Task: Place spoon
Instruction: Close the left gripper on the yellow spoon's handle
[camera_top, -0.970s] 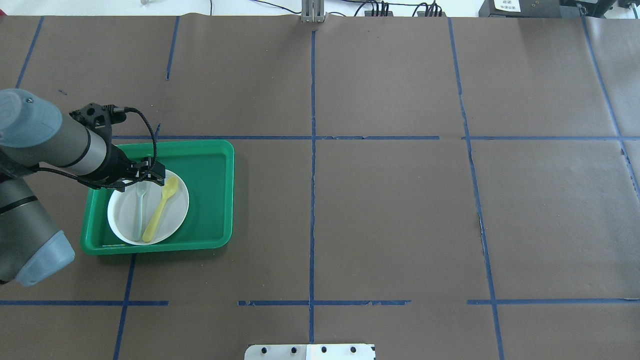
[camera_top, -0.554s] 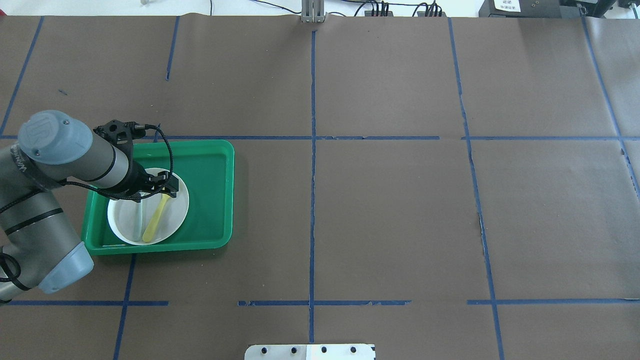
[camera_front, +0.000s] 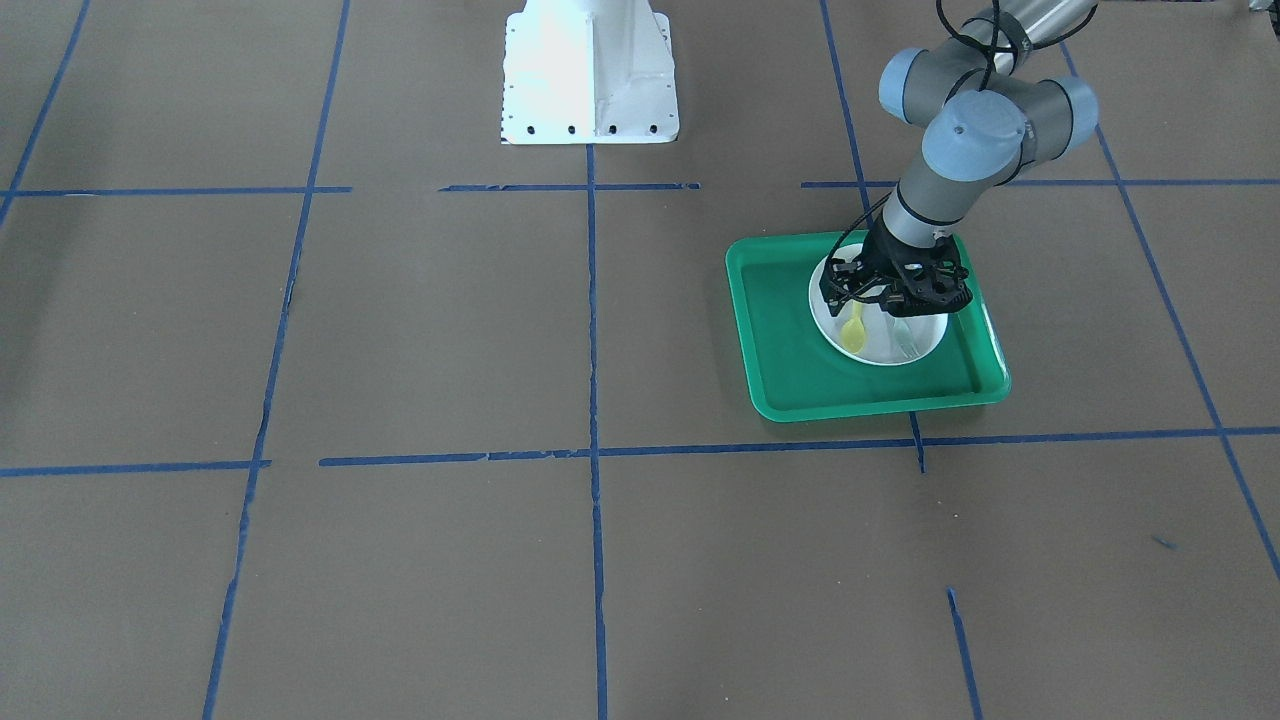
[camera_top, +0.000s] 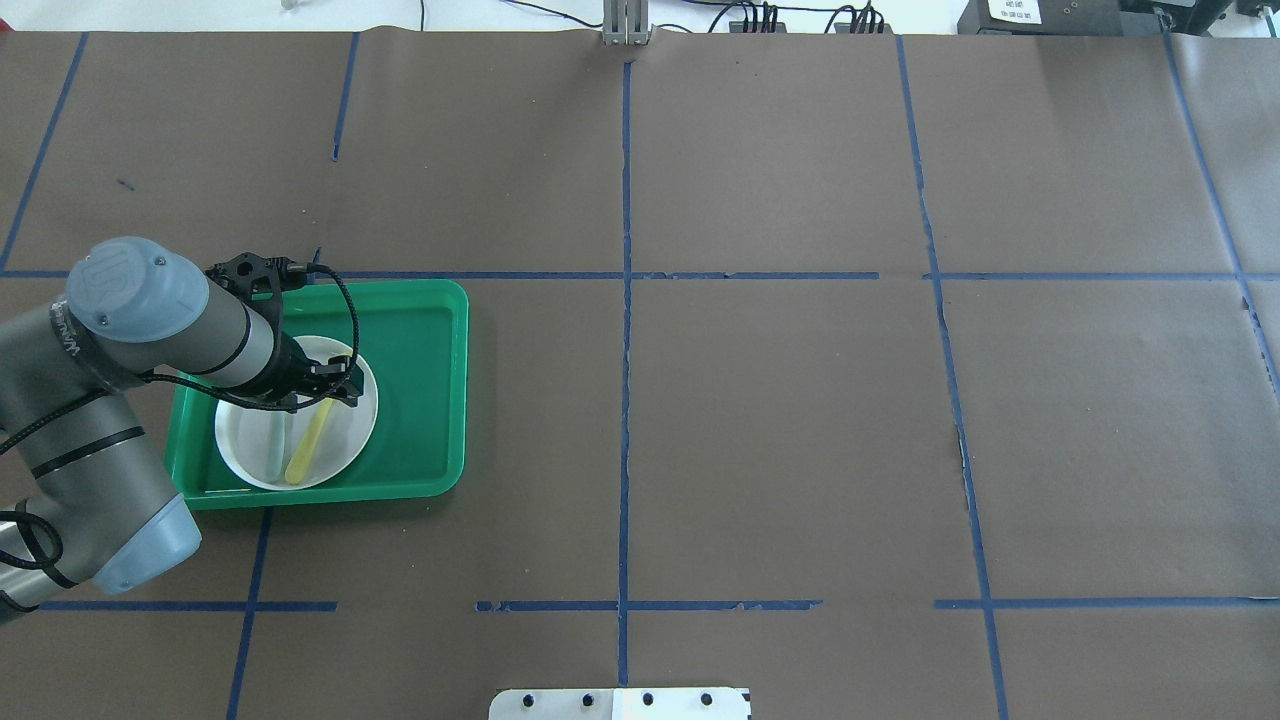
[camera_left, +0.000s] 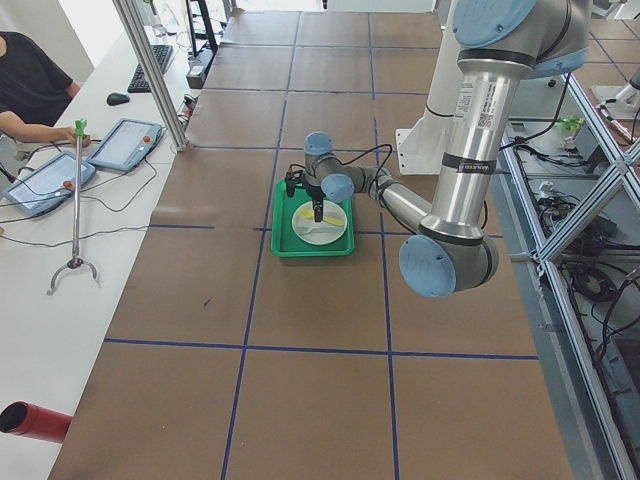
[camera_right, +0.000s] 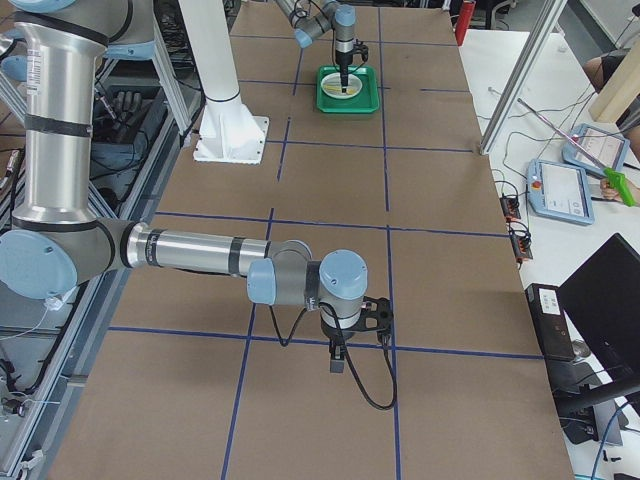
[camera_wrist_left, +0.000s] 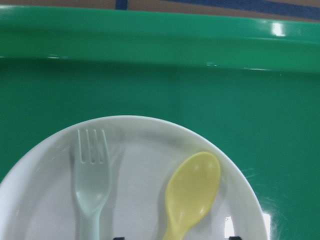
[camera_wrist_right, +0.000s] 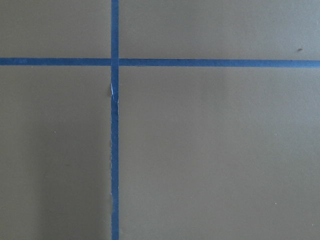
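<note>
Spoon (camera_wrist_left: 193, 189) on plate (camera_wrist_left: 142, 150), beside fork (camera_wrist_left: 91, 176)

Brown, blue-taped table (camera_top: 780, 420) with a green tray (camera_top: 425, 400)

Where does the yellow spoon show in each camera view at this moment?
Exterior front-facing: spoon on the white plate, right of centre.
Overhead exterior: left side, only its handle shows.
Exterior left: small yellow streak on the plate, near centre.
Exterior right: top centre, too small to pick out.
Left wrist: its bowl at lower centre, right of the fork.
Right wrist: not in it.
Shared landmark: the green tray.
</note>
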